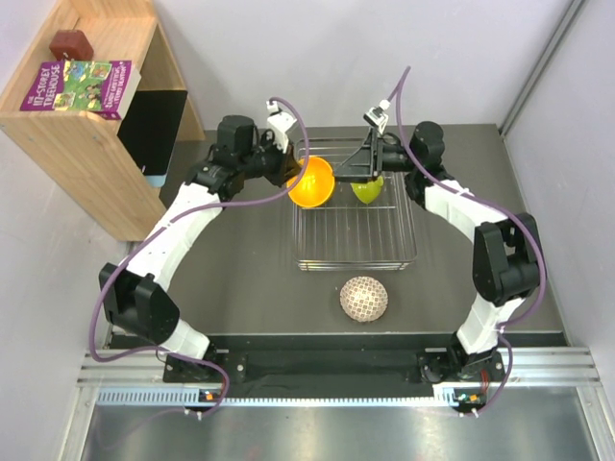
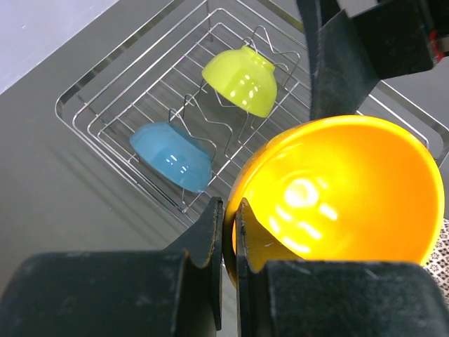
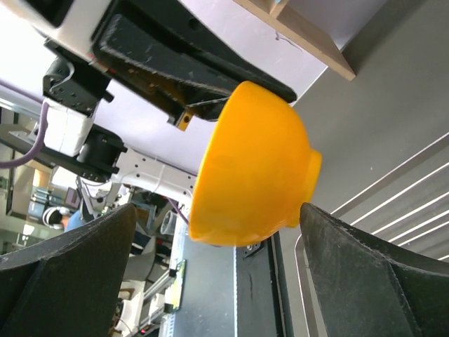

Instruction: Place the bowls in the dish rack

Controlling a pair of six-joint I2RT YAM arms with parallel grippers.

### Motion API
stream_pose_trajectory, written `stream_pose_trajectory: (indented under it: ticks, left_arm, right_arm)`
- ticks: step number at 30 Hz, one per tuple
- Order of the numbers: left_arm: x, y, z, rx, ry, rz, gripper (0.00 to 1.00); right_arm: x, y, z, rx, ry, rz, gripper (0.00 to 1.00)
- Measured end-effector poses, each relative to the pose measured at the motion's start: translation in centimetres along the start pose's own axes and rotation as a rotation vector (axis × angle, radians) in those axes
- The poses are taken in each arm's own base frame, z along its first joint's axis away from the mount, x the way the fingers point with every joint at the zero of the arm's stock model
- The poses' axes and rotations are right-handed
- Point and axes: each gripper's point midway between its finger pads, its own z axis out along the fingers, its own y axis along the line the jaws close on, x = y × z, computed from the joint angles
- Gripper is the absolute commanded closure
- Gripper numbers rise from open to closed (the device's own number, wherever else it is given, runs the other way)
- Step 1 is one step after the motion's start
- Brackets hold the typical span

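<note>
My left gripper (image 1: pixel 291 173) is shut on the rim of the orange bowl (image 1: pixel 310 182) and holds it tilted above the far left part of the dish rack (image 1: pixel 356 266). In the left wrist view the jaws (image 2: pixel 230 225) pinch the orange bowl's (image 2: pixel 337 189) rim over the rack (image 2: pixel 70 98). The yellow-green bowl (image 2: pixel 242 81) and the blue bowl (image 2: pixel 172 154) lean among the prongs. My right gripper (image 1: pixel 368 173) is open and empty at the orange bowl; its view (image 3: pixel 217 281) shows the orange bowl (image 3: pixel 252 168) between its jaws. The white lattice bowl (image 1: pixel 364 299) lies on the table before the rack. The pinkish-red bowl is out of view.
A wooden shelf unit (image 1: pixel 86 125) stands at the back left with a book (image 1: pixel 82 84) and a dark red object (image 1: pixel 72 43) on top. Walls close in behind and on the right.
</note>
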Motion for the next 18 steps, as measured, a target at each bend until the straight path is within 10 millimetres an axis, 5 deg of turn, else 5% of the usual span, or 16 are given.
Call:
stream_pose_trajectory:
  ticks: [18]
  left_arm:
    - [-0.1, -0.2, 0.5, -0.04, 0.01, 0.05, 1.0]
  right_arm:
    - [1.9, -3.3, 1.1, 0.05, 0.043, 0.117, 0.1]
